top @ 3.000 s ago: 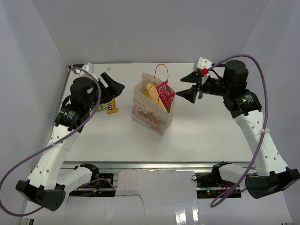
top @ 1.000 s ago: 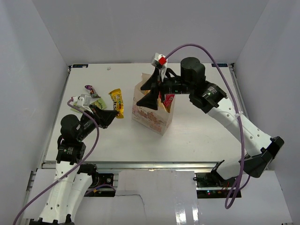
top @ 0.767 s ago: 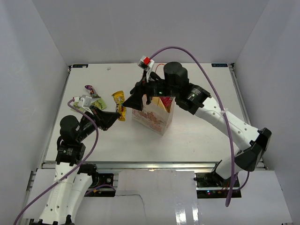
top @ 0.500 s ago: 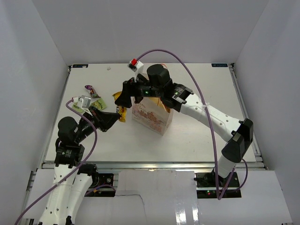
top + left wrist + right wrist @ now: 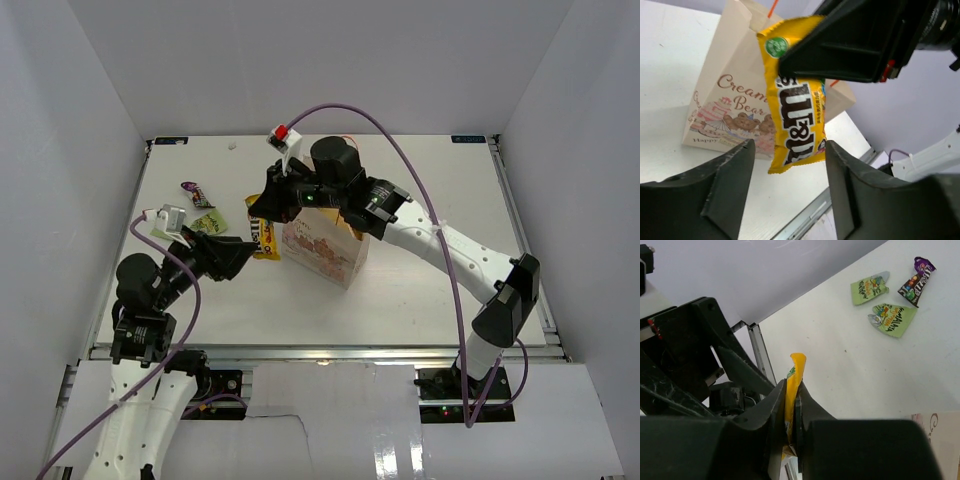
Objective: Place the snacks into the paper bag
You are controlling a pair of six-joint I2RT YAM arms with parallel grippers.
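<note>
One yellow packet (image 5: 797, 120) is hanging at the paper bag's (image 5: 322, 248) 9 o'clock, clamped in the right gripper (image 5: 791, 390), whose arm (image 5: 400, 205) is hiding the bag's mouth. Two light green packets (image 5: 869, 287) (image 5: 894, 317) and one purple packet (image 5: 916, 281) are lying at 10 o'clock; the left gripper (image 5: 232, 256) is hovering, fingers spread.

One yellow candy packet (image 5: 799, 120) hangs upright, top edge pinched in right gripper (image 5: 790, 59), before beige paper bag (image 5: 722, 85).

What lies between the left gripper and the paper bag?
The yellow candy packet, hanging pinched in the right gripper. The left wrist view shows it just beyond the open left gripper, in front of the paper bag.
</note>
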